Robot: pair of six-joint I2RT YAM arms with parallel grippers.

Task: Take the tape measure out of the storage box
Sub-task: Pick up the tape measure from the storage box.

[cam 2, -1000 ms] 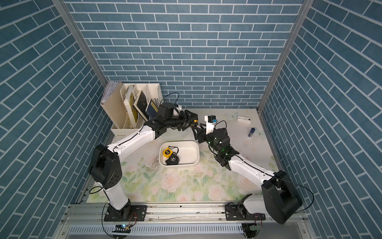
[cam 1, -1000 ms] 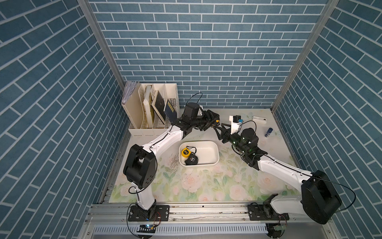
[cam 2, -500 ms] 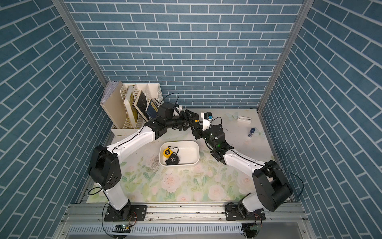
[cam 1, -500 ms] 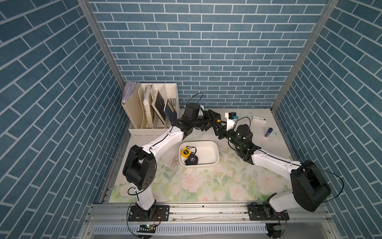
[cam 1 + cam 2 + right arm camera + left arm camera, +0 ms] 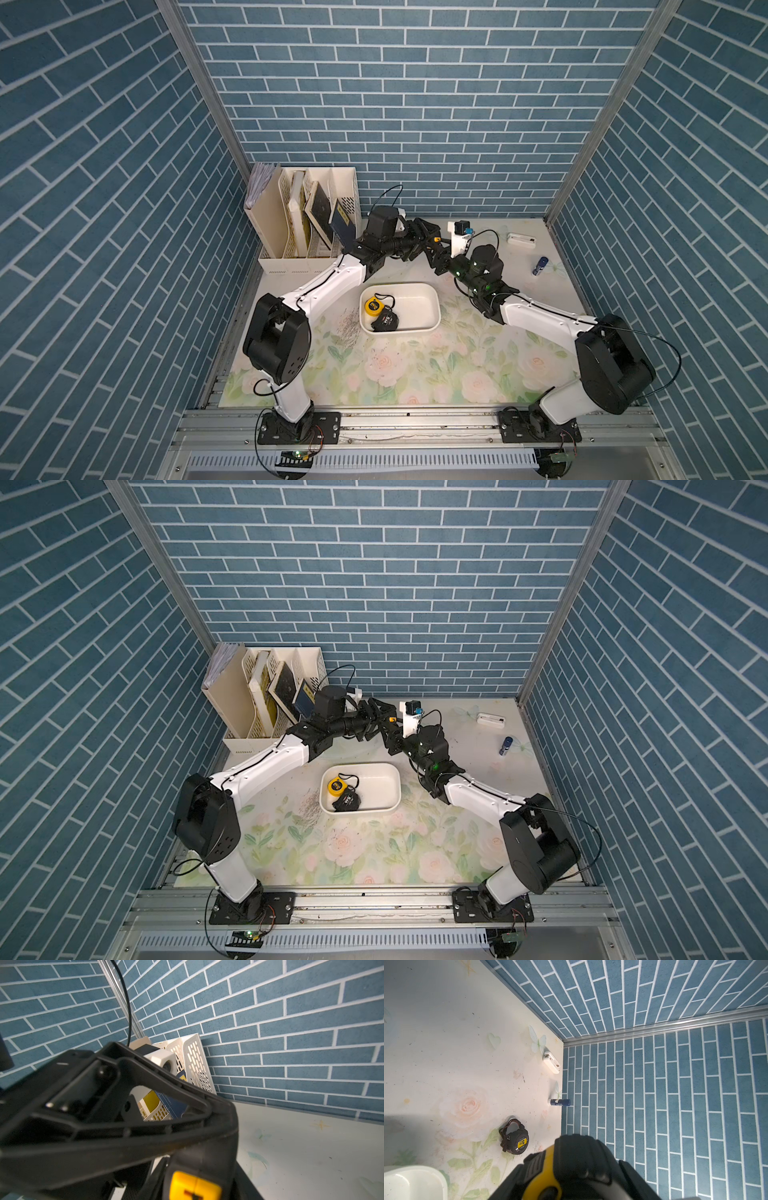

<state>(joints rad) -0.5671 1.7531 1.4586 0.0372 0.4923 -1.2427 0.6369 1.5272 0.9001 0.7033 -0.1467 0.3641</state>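
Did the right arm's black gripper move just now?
Yes. The right arm's black gripper shifted toward the cream slotted file organizer, away from the small dark-blue tube.

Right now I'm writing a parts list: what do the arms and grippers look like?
Left arm and right arm: glossy white link shells, bulky black joint housings, thin black cables looping off. Left gripper and right gripper: black, open-framed, with a white camera block on each wrist. Green lights near the right wrist.
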